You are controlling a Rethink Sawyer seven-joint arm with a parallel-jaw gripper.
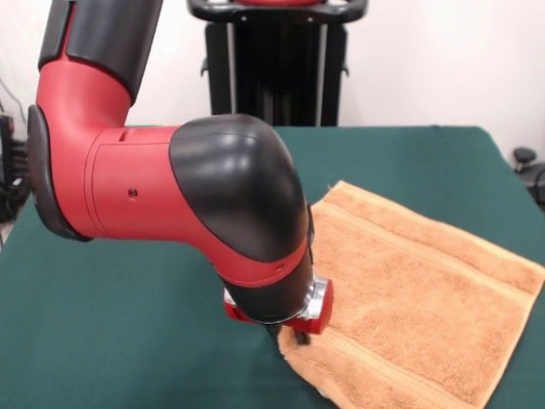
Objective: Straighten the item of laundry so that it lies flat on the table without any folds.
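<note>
The dark green table (111, 341) carries a spread orange towel (426, 307), the claw (294, 336) touching its edge, grip hidden.

You're looking at a robotics lab or test cell, not a home. The red and black arm (170, 170) fills most of the view, industrial type, and its black pedestal column (277, 60) stands behind the table (102, 324). That table is covered edge to edge in dark green felt-like cloth, a work surface rather than furniture. Behind it is a plain off-white wall (443, 60), bare. Dark equipment and cables sit at the left edge (7, 170), and a black wheeled base, maybe a chair's, shows at the right edge (530, 170). The only household thing is an orange-tan towel (426, 298) on the cloth.
</note>
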